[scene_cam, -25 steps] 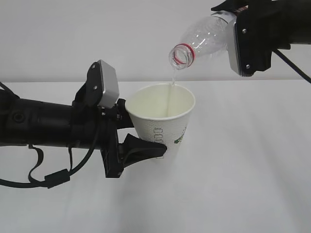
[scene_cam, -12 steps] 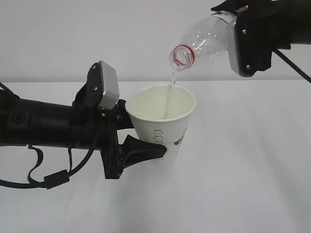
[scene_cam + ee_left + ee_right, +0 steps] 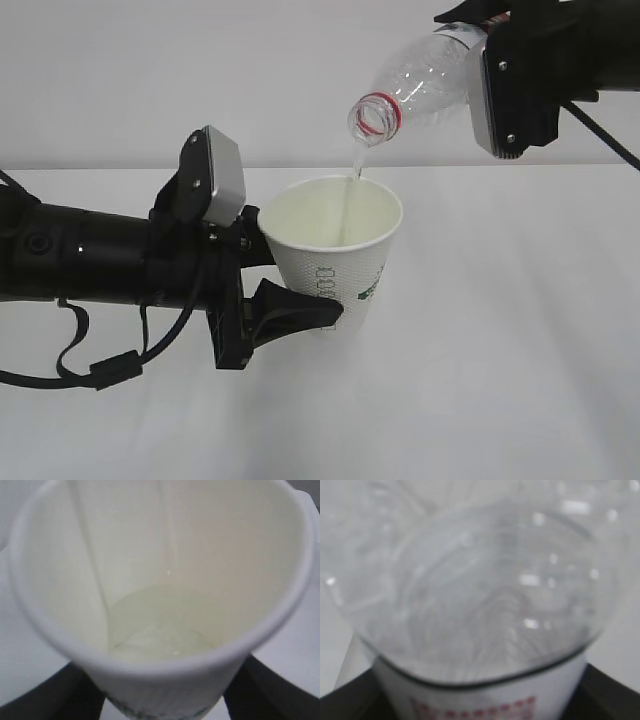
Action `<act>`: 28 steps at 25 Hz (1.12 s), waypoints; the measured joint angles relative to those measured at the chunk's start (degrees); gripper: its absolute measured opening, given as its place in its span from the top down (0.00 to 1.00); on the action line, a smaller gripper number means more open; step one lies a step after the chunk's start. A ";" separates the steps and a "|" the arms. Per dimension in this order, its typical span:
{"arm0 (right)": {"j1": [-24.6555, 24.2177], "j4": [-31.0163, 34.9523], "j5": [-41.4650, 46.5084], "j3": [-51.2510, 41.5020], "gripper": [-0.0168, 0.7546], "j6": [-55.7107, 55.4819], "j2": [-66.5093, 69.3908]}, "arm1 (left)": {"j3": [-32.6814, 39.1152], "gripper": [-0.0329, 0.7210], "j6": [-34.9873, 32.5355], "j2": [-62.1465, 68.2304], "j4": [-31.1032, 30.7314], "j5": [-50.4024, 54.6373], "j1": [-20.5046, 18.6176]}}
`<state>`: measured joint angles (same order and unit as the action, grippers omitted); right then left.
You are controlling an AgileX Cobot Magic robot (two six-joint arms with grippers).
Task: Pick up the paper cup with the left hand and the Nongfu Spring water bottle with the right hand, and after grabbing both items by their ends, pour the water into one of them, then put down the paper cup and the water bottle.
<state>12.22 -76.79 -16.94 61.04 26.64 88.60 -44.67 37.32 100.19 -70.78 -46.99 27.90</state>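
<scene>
Water [image 3: 355, 168] falls as a thin clear thread from the open mouth of the Nongfu Spring water bottle [image 3: 415, 88] into the paper cup [image 3: 335, 255] directly below it. The bottle is clear ribbed plastic with a red neck ring, tilted mouth-down and to the left; its rear end sits inside the right hand [image 3: 480, 60], whose matte black fingers close on the bottle near the label. In the right wrist view the ribbed, glossy shoulder of the bottle [image 3: 480, 590] fills the frame just ahead of the gripper, blurred, with the white label edge and red print nearest the jaws.

The left hand [image 3: 290, 290] reaches in from the left, a black arm with looped cables and a smooth grey rectangular block on top. Its two black fingers clasp the cup's lower wall, one in front and one behind, holding it clear of the white table [image 3: 500, 380] and leaning slightly toward the arm. The cup is white, tapered, with a rolled rim, a green leaf logo and grey lettering on its side. From the left wrist view, the cup [image 3: 165, 605] stands right beyond the fingers; its pale cream interior shows a vertical seam and a shallow pool of water [image 3: 160, 635] at the round bottom.
</scene>
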 joint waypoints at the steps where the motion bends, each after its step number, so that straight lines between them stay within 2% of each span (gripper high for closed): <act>1: 0.00 0.00 0.00 0.00 0.30 0.09 0.00 | 0.00 0.31 0.00 0.00 0.00 0.00 0.00; 28: 0.00 0.00 0.00 0.00 0.30 0.76 0.00 | 0.00 0.31 0.00 0.00 -0.40 0.00 0.00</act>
<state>12.22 -76.79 -16.94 61.04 27.40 88.60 -44.67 37.32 100.19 -71.19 -46.99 27.90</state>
